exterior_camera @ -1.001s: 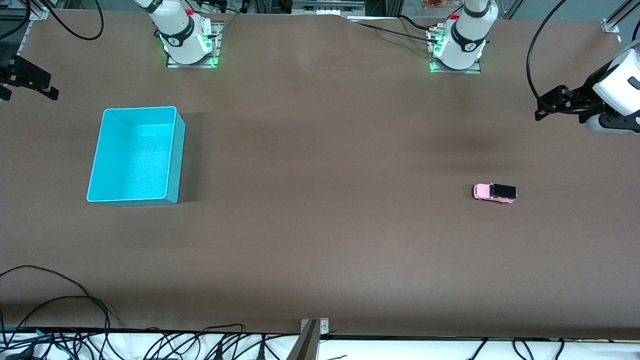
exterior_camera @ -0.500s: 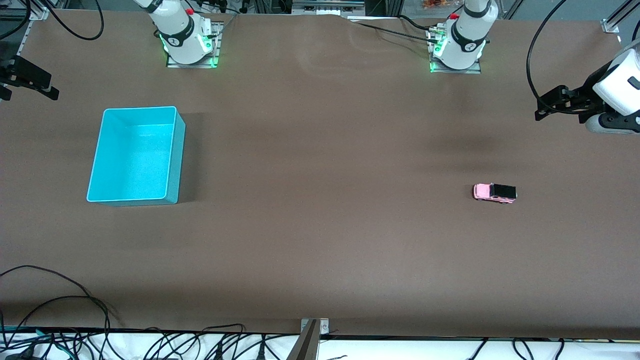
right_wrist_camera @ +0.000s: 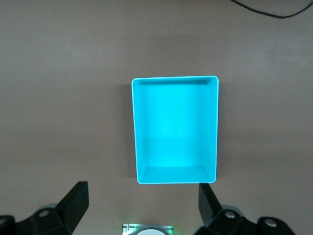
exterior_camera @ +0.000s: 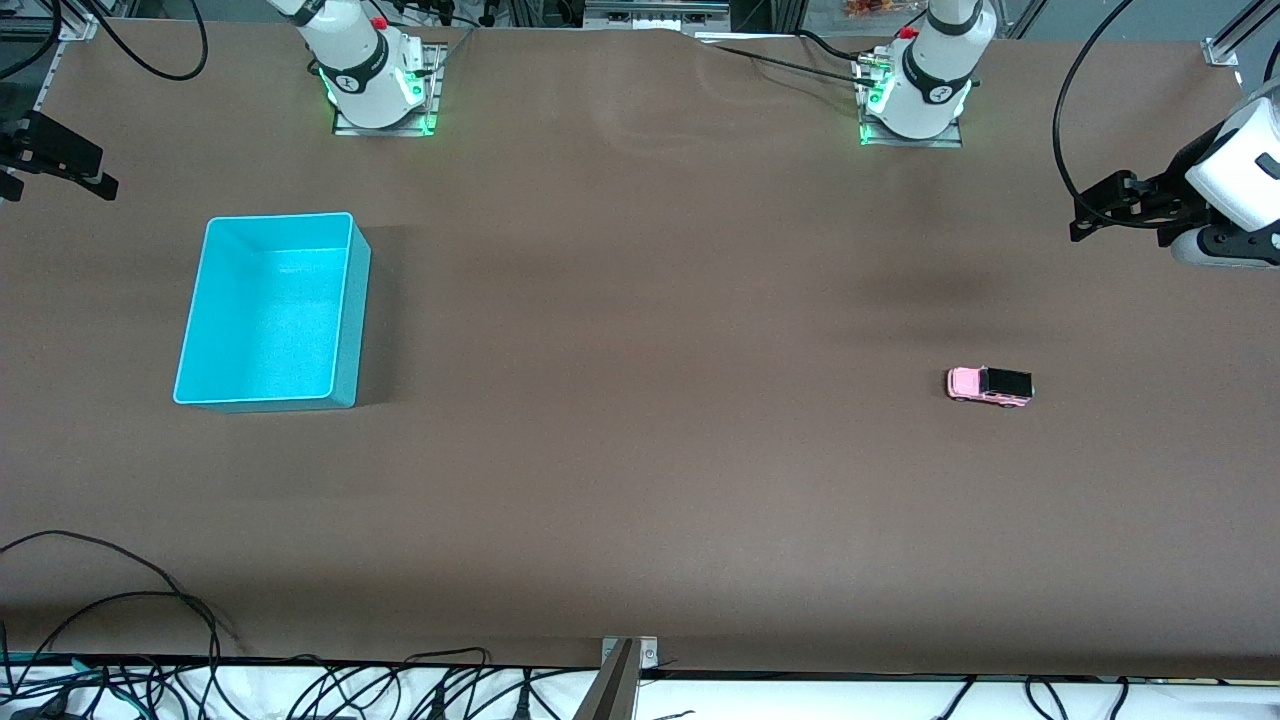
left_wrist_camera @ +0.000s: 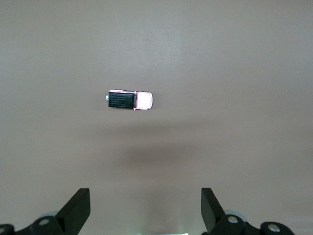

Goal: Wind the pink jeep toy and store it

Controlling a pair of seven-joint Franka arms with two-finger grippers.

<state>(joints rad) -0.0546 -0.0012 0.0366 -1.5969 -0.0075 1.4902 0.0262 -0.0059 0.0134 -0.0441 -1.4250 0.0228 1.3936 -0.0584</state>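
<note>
The pink jeep toy (exterior_camera: 989, 386) stands on its wheels on the brown table toward the left arm's end, its black roof up. In the left wrist view the jeep (left_wrist_camera: 129, 100) lies well below my left gripper (left_wrist_camera: 145, 196), which hangs high with its fingers wide open and nothing between them. That left gripper (exterior_camera: 1082, 218) shows at the edge of the front view. The turquoise bin (exterior_camera: 358, 320) sits empty toward the right arm's end. High over the table beside the bin (right_wrist_camera: 175, 78), my right gripper (right_wrist_camera: 143, 190) is open and empty, seen in the front view at the left edge (exterior_camera: 60, 180).
The two arm bases (exterior_camera: 380, 90) (exterior_camera: 915, 100) stand along the table's back edge with green lights. Black cables (exterior_camera: 150, 600) lie by the table's front edge, where a metal bracket (exterior_camera: 625, 660) sticks up. A cable (right_wrist_camera: 264, 11) crosses a corner of the right wrist view.
</note>
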